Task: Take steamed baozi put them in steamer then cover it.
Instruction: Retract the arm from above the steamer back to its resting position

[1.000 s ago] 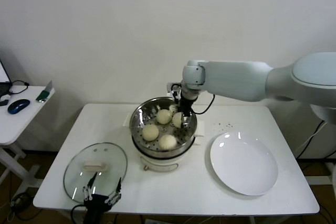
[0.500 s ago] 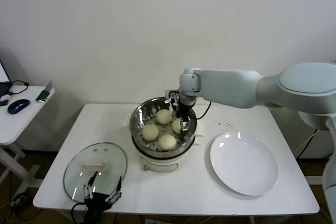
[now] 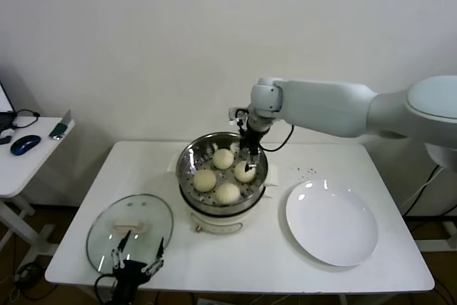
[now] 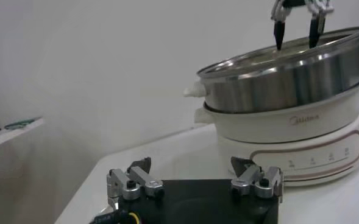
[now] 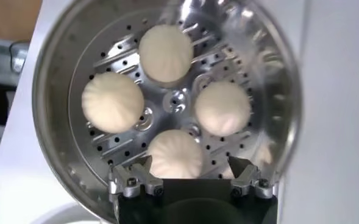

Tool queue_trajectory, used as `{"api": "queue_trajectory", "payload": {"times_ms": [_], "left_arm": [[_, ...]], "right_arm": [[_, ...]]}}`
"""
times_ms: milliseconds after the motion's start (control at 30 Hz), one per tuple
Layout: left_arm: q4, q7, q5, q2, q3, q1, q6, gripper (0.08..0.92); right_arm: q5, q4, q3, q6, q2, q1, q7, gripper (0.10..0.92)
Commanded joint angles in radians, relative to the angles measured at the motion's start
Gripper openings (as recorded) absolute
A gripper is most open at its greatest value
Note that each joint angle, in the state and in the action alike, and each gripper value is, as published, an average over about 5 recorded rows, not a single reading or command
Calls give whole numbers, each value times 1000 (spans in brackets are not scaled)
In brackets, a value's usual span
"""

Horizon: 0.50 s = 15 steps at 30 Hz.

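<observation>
The steel steamer (image 3: 187, 161) stands mid-table on its cream pot base (image 3: 214, 221). Four cream-white baozi lie in it: one at the back (image 3: 223, 158), one on the right (image 3: 245, 172), one on the left (image 3: 205, 180), one in front (image 3: 228, 193). My right gripper (image 3: 248, 156) hangs open and empty just above the right bun. In the right wrist view it (image 5: 190, 165) is spread over the nearest baozi (image 5: 175, 153) without touching it. The glass cover (image 3: 130, 232) lies on the table at front left. My left gripper (image 3: 134, 266) is open, low at the cover's near edge.
An empty white plate (image 3: 332, 221) lies right of the steamer. A side table with a mouse (image 3: 25, 143) stands far left. In the left wrist view the steamer's wall (image 4: 277, 76) is ahead, with my right gripper's fingers (image 4: 279, 30) over its rim.
My right gripper has let go of the fourth baozi, which now rests on the right side of the basket, and has lifted slightly. The left arm has not moved.
</observation>
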Motion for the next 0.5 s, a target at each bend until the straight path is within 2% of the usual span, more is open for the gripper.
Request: {"api": "queue_trajectory", "payload": {"times_ms": [33, 267, 500], "left_arm": [[5, -6, 9, -1, -3, 0, 0, 823], [10, -17, 18, -9, -8, 2, -4, 823], [-5, -30, 17, -6, -29, -6, -8, 823]], "right_arm": [[101, 97, 125, 177, -207, 41, 226, 823], [93, 215, 226, 276, -387, -55, 417, 823], [62, 305, 507, 310, -553, -316, 547, 823]]}}
